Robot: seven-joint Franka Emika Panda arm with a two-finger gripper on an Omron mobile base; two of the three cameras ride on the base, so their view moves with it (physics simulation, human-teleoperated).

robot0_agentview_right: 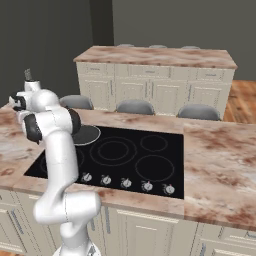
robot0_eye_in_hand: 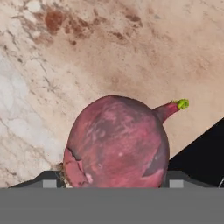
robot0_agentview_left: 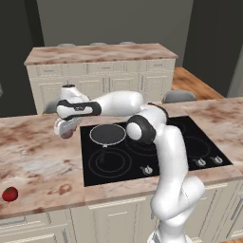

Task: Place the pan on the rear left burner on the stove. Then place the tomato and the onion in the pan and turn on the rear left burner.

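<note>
Resting on the rear left burner point(robot0_agentview_left: 108, 135), the pan point(robot0_agentview_left: 108, 133) is placed; the onion point(robot0_eye_in_hand: 117, 142) is bracketed by the gripper point(robot0_eye_in_hand: 112, 183), grip unconfirmed; the tomato point(robot0_agentview_left: 10, 193) remains on the counter point(robot0_agentview_left: 38, 156).

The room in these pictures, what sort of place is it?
Most likely a home kitchen, computer-rendered. A black glass stove with silver knobs sits in a marble-patterned counter, cream cabinets stand behind, and a tomato lies on the counter.
</note>
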